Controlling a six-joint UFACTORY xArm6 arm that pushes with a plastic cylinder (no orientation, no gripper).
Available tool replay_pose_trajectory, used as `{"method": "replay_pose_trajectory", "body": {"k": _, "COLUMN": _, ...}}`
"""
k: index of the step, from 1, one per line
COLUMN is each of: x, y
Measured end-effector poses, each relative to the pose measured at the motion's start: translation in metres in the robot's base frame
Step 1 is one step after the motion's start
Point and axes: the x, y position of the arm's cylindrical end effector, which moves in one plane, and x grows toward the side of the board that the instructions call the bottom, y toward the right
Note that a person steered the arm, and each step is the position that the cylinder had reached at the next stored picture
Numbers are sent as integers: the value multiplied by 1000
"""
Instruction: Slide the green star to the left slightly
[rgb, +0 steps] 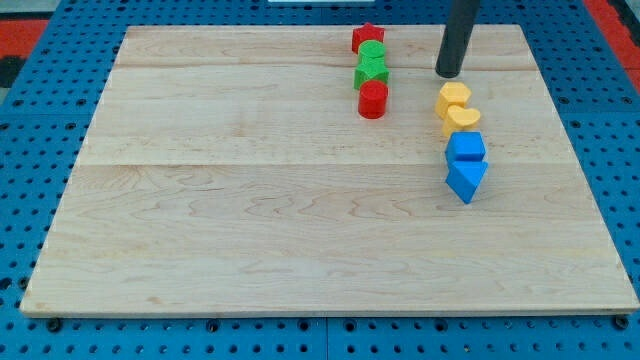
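The green star lies near the view's top, in a column of blocks: a red block above, a green round block, the star, then a red cylinder below. My tip rests on the board to the star's right, about one block's width of bare wood away, level with the star and just above the upper yellow block.
To the right, a second column holds two yellow blocks, a blue cube-like block and a blue triangular block. The wooden board sits on a blue pegboard surface.
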Motion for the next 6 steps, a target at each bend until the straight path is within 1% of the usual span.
{"method": "replay_pose_trajectory", "body": {"k": 3, "x": 1, "y": -93}}
{"method": "replay_pose_trajectory", "body": {"k": 4, "x": 6, "y": -106}}
{"method": "replay_pose_trajectory", "body": {"k": 6, "x": 59, "y": -121}}
